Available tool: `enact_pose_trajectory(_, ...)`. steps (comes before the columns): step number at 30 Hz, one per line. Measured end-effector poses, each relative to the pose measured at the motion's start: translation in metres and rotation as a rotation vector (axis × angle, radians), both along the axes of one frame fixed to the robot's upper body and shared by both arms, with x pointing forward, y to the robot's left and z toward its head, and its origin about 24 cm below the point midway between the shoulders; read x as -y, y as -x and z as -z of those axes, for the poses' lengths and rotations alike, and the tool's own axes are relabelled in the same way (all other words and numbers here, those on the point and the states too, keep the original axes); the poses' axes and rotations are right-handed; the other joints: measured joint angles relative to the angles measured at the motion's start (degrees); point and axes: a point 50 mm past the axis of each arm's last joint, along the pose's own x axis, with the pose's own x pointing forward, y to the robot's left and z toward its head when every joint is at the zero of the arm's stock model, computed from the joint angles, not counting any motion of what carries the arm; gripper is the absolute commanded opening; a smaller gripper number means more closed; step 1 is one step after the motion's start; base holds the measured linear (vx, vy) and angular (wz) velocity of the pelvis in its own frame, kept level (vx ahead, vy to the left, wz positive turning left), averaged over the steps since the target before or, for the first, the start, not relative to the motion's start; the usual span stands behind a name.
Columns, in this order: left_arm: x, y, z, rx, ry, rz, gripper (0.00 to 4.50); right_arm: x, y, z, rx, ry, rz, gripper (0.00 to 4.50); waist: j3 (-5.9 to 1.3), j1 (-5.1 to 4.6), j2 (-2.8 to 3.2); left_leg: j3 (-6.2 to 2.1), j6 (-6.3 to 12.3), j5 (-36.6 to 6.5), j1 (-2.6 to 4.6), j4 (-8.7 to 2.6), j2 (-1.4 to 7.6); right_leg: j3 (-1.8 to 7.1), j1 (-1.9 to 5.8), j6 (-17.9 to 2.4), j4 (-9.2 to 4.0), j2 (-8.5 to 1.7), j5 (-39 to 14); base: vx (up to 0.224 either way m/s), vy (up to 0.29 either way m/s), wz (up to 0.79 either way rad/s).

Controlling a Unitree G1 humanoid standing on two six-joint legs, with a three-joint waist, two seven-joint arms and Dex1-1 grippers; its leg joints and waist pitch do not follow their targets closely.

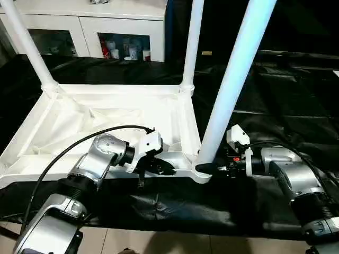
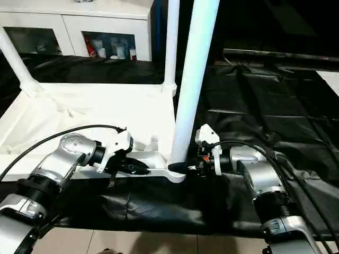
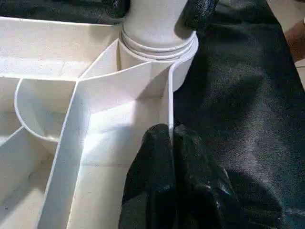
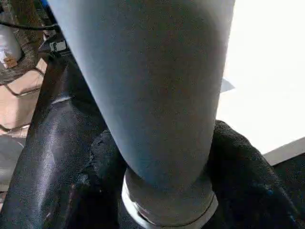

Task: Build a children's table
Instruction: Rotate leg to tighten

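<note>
Left wrist view puts your left gripper [image 3: 170,138] right on the near rim of the children's table [image 1: 106,121]: the two black fingers [image 3: 152,162] are pinched together on the thin white edge wall, one inside the rim, one outside, close to the corner socket [image 3: 157,47]. From the head views you see the same grip, the left gripper [image 1: 159,168] clamped on the front edge of the upturned tabletop just beside the near right corner.

Your right gripper [image 1: 214,168] comes in level from the other side of that corner. In the right wrist view its black fingers [image 4: 248,181] sit on either side of the near leg [image 4: 143,86] at its base, just above the ringed collar, wrapped around it and touching on both sides, so it is grasping the leg.

The table lies upside down on the black cloth [image 1: 286,106] that covers the work surface, ribbed underside up. The near leg [image 1: 233,79] stands in the near right socket and leans slightly. Two more legs stand in the far corners, the far left leg [image 1: 26,45] and the far right leg [image 1: 192,45]. Behind the table stands a white cabinet [image 1: 85,21] with glass doors, small items visible inside.
</note>
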Motion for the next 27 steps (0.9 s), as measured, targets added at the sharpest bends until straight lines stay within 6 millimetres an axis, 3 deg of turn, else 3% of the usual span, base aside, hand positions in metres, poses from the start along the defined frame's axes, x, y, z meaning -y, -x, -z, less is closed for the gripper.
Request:
enact_pose_trajectory(5,0.005,-0.003,0.003,0.006,0.016,-0.055,0.0,-0.004,-0.002,0.005,0.017,-0.016,0.064,2.12,-0.01,-0.06,-0.01,-0.01,-0.01,0.01,0.06,0.08,0.01,-0.02,0.07,-0.01,0.06,-0.01,0.01,0.0,0.0,0.0)
enact_pose_trajectory(10,0.025,-0.024,0.005,0.071,0.015,-0.299,0.0,-0.019,-0.024,0.018,0.101,-0.056,0.514,2.03,0.0,-0.95,-0.11,-0.09,-0.17,0.11,0.23,0.21,-0.01,-0.28,0.1,0.05,0.05,-0.21,-0.01,0.0,0.0,0.0)
enact_pose_trajectory(13,0.042,-0.03,0.007,0.077,0.035,-0.395,0.0,-0.025,-0.035,0.02,0.107,-0.073,0.722,2.0,-0.03,-1.84,-0.09,-0.08,-0.16,0.11,0.25,0.24,-0.09,-0.32,0.11,0.05,0.02,-0.34,-0.01,0.0,0.0,0.0)
enact_pose_trajectory(16,0.052,-0.033,0.007,0.089,0.038,-0.447,0.0,-0.03,-0.04,0.021,0.11,-0.083,0.833,2.0,-0.06,-1.92,-0.05,-0.09,-0.16,0.11,0.27,0.1,-0.15,-0.37,0.11,0.05,0.04,-0.39,0.02,0.0,0.0,0.0)
enact_pose_trajectory(20,0.055,-0.033,0.008,0.096,0.039,-0.459,0.0,-0.033,-0.042,0.021,0.134,-0.083,0.849,2.0,-0.11,-1.9,0.02,-0.08,-0.16,0.1,0.27,-0.07,-0.15,-0.4,0.1,-0.13,0.01,-0.39,0.12,0.0,0.0,0.0)
enact_pose_trajectory(22,0.054,-0.034,0.008,0.093,0.042,-0.453,0.0,-0.033,-0.042,0.021,0.132,-0.093,0.849,2.69,-0.12,-1.9,0.1,-0.09,-0.16,0.11,0.27,-0.09,-0.15,-0.41,0.08,-0.13,0.01,-0.39,0.12,0.0,0.0,0.0)
enact_pose_trajectory(24,0.052,-0.033,0.008,0.092,0.042,-0.44,0.0,-0.033,-0.041,0.02,0.111,-0.118,0.827,2.71,-0.11,-1.89,0.12,-0.09,-0.16,0.11,0.26,-0.1,-0.15,-0.41,0.07,-0.13,0.01,-0.38,0.12,0.0,0.0,0.0)
enact_pose_trajectory(27,0.046,-0.033,0.006,0.092,0.038,-0.403,0.0,-0.027,-0.039,0.018,0.094,-0.121,0.737,3.14,-0.08,-1.99,0.16,-0.08,-0.16,0.11,0.25,-0.17,-0.15,-0.42,0.04,-0.12,0.01,-0.38,0.12,0.0,0.0,0.0)
